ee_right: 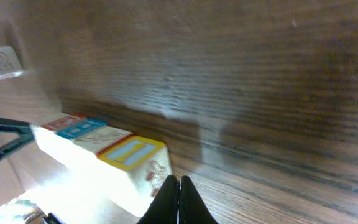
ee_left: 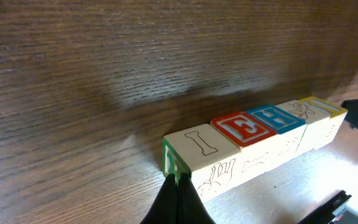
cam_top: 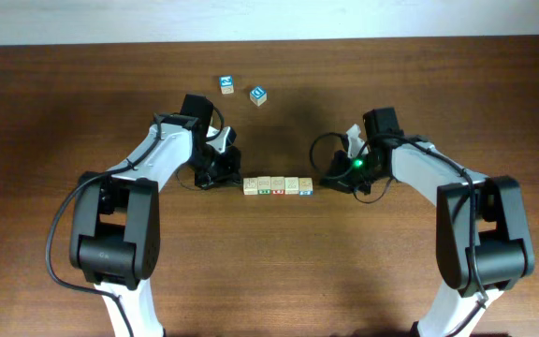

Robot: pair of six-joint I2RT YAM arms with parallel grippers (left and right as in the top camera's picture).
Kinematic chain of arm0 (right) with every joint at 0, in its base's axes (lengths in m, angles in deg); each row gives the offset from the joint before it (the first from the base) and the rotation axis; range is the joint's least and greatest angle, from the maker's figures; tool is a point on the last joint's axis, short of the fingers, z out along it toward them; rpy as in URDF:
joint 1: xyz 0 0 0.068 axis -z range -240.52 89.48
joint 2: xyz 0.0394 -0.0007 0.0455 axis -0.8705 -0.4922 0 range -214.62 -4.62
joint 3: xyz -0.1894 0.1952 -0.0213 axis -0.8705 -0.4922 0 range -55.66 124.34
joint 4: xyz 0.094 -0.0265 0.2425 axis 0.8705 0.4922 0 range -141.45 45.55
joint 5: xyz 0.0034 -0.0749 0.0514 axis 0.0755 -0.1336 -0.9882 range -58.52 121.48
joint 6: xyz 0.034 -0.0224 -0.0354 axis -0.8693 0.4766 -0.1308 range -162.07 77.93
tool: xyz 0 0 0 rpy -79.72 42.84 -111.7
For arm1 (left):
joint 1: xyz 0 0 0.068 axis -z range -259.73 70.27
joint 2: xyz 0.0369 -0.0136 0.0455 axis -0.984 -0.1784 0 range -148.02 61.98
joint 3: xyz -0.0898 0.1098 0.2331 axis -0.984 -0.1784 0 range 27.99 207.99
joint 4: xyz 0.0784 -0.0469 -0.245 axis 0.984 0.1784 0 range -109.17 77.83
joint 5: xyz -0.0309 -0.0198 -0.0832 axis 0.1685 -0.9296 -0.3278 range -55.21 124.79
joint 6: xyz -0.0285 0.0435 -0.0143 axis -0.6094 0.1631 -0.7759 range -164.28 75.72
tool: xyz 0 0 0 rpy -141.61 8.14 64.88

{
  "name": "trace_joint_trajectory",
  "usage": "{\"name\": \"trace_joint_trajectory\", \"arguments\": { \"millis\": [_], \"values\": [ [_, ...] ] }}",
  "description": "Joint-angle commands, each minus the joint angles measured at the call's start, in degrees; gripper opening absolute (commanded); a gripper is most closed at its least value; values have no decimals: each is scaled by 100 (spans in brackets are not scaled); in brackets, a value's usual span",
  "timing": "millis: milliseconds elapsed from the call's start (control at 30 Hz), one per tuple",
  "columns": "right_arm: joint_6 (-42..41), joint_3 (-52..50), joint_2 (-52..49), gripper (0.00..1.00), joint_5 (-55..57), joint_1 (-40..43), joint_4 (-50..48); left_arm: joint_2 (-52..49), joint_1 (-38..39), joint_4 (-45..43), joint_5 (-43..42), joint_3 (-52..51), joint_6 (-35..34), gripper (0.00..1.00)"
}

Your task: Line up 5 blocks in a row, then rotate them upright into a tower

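Lying in one row on the tabletop [cam_top: 279, 271], the blocks [cam_top: 278, 185] are flanked end-on: the left tool [ee_left: 179, 198], shut and empty, is seen at the row's green end; the right tool [ee_right: 179, 196], likewise shut, just off its yellow end.

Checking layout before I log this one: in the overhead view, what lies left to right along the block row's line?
First the left end effector → row of five light-wood alphabet cubes → right end effector.

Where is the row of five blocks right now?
Overhead, the row of blocks lies centre-frame, flanked by the left gripper and the right gripper, both shut.
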Motion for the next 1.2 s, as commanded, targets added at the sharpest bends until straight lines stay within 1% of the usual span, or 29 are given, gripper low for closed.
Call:
{"name": "trace_joint_trajectory", "arguments": {
  "millis": [0, 67, 200, 400, 867, 1167],
  "values": [
    [81, -168, 63, 4, -162, 2, -140, -42, -2, -20, 4, -50, -39, 0],
    [352, -168, 63, 4, -291, -35, -192, -42, -2, -22, 2, -50, -39, 0],
    [581, -168, 61, 4, -313, -197, -319, -42, -2, -37, 0, -50, -42, 0],
    [588, -168, 11, 4, -310, -221, -352, -42, -2, -52, 0, -50, -42, 0],
    [656, -155, -109, 5, -938, -216, -485, -42, -2, -57, -17, -50, -61, 0],
    [656, -144, -107, 4, -1091, -216, -483, -42, -2, -57, -20, -50, -125, 0]
  ]
}}
